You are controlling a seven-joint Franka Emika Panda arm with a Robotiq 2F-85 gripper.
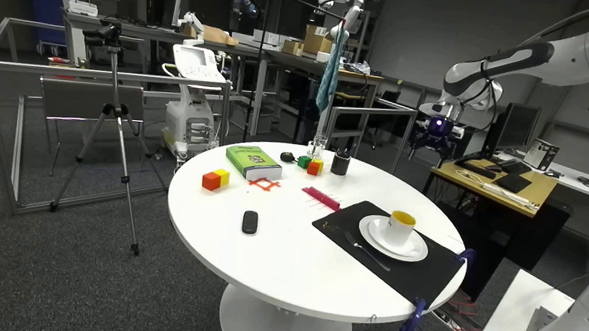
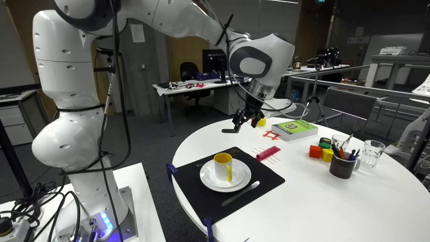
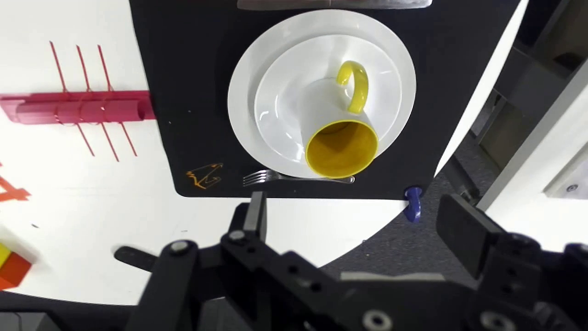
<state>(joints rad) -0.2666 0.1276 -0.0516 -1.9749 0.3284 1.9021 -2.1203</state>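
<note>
Gripper: and here it hangs, high near the edge of the white round table, touching nothing, its fingers spread wide with only air between them.
White mug: among the nearest things to those fingers, yet well apart; it stands upright, yellow-lined mouth up, handle turned toward the knife side, so by the look of it easy to reach for.
Plates: the mug is on a side plate, that one nested on a dinner plate, stacked as one setting would be, I'd say.
Cutlery: fork on one side, table knife on the other, flanking the plates in proper dining order.
Black placemat: under the lot, and look, blue clamps bite its corners at the table edge, presumably to stop it sliding.
Magenta roll: up against the mat or just beside it, can't tell which, thin red lines crossing it.
Far side: in an exterior view, pens stand in a dark mug, evidently doing duty as a holder; a green-covered book lies flat near a red frame.
</note>
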